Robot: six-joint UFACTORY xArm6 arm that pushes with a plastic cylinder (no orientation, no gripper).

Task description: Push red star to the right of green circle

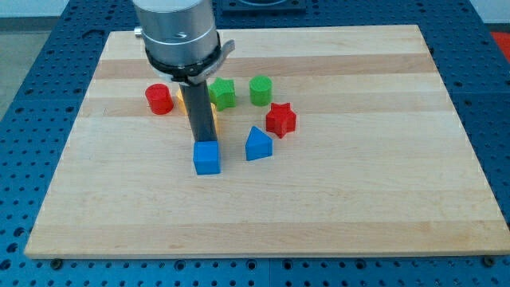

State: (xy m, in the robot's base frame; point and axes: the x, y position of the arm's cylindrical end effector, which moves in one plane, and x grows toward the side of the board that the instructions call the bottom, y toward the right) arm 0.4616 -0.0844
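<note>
Dark rod descending from the grey arm head; my tip (204, 142) meets the board just behind the blue cube (206, 158), touching or nearly touching its far face. I have no jaws here, so nothing opens, closes or is held: the rod only pushes. A yellow block (185, 101) is mostly hidden behind the rod, shape unclear.

The red star (280, 119) lies to the right of my tip and slightly farther away, with the blue pointed block (257, 144) just near and left of it, roughly between the two. The star sits flat, bright red and lobed, clear of its neighbours.

The green circle (260, 90) stands just beyond the star, a little left of it. The star is thus nearer than the circle, not level with it at its right. I judge it needs a push away from me and slightly rightward, started from its near-left side.

A green star (222, 93) sits left of the circle; a red cylinder (158, 99) lies far left on the wooden board (382, 199).
</note>
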